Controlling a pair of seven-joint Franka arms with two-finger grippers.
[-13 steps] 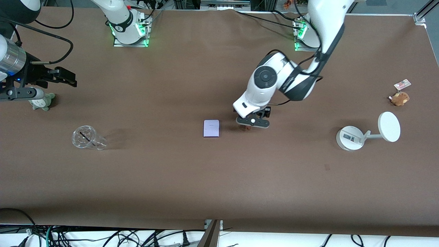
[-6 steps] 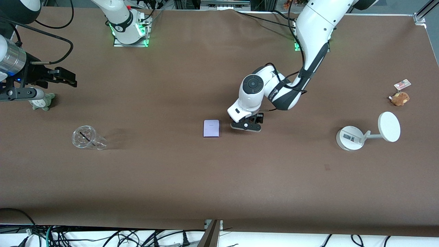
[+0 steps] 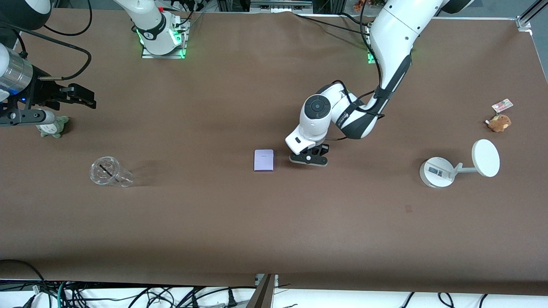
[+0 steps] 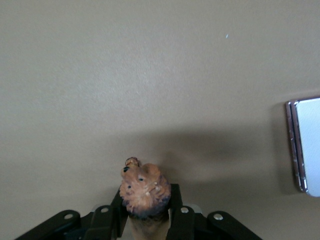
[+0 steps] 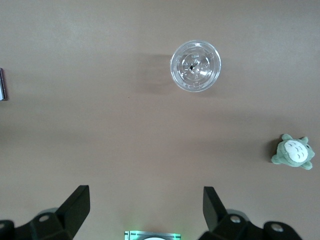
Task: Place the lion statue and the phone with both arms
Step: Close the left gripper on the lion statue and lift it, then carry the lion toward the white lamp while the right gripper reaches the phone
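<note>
My left gripper point(image 3: 309, 159) is low over the middle of the table, beside the phone point(image 3: 263, 160), on the side toward the left arm's end. It is shut on the lion statue point(image 4: 145, 192), a small reddish-brown figurine whose head sticks out between the black fingers point(image 4: 175, 200). The arm hides the statue in the front view. The phone is a flat pale-lavender rectangle lying on the table; its edge shows in the left wrist view point(image 4: 307, 145). My right gripper point(image 3: 87, 97) waits open and empty, raised over the right arm's end of the table point(image 5: 145, 200).
A clear plastic cup point(image 3: 109, 172) stands upright and a green plush point(image 3: 53, 126) sits under the right gripper. Toward the left arm's end are a white round-based stand point(image 3: 458, 167) and a brown plush with a tag point(image 3: 499, 122).
My left arm has come down and shifted toward the phone with the lion statue in its fingers; the statue no longer shows in the front view. The right arm has not moved.
</note>
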